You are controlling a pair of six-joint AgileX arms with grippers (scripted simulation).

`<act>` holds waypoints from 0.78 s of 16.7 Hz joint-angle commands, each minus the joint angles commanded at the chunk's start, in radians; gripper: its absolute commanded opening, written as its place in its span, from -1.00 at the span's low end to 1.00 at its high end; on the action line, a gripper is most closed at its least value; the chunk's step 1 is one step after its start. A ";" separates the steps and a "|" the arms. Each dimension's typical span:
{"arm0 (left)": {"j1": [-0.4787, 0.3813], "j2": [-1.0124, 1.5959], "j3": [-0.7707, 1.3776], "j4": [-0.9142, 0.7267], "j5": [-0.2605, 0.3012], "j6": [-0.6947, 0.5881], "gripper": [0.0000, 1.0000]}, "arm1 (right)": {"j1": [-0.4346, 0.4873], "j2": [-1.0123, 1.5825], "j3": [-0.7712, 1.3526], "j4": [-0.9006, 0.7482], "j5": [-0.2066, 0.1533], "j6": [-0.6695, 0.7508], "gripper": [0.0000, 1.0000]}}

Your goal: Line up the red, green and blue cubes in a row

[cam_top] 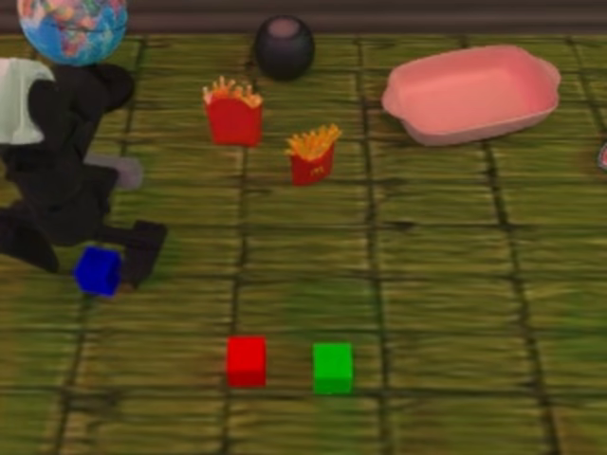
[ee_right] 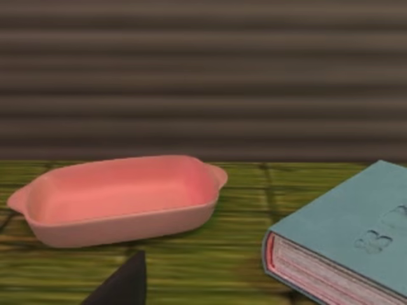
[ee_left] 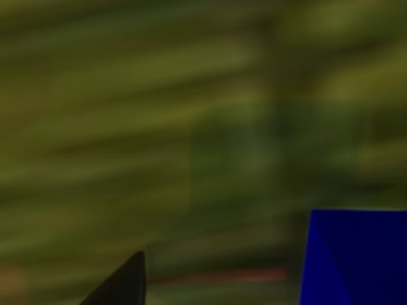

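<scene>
The blue cube (cam_top: 98, 270) sits at the table's left, between the dark fingers of my left gripper (cam_top: 90, 258), which is open around it. In the left wrist view the blue cube (ee_left: 356, 257) fills one corner, with a wide gap to the one fingertip (ee_left: 127, 283) that shows. The red cube (cam_top: 246, 360) and the green cube (cam_top: 332, 367) stand side by side near the front edge, a short gap between them. My right gripper (ee_right: 203, 297) is parked out of the top view, open, facing a pink dish.
Two red fries cartons (cam_top: 232, 114) (cam_top: 311, 157) stand behind the cubes. A black pot (cam_top: 283, 47), a globe (cam_top: 71, 27) and the pink dish (cam_top: 469, 93) line the back. A blue book (ee_right: 350, 235) lies by the right edge.
</scene>
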 joint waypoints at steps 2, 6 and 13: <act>0.000 0.000 0.000 0.001 0.000 0.000 1.00 | 0.000 0.000 0.000 0.000 0.000 0.000 1.00; 0.000 0.000 0.000 0.001 0.000 0.000 0.55 | 0.000 0.000 0.000 0.000 0.000 0.000 1.00; 0.000 0.000 0.000 0.001 0.000 0.000 -0.51 | 0.000 0.000 0.000 0.000 0.000 0.000 1.00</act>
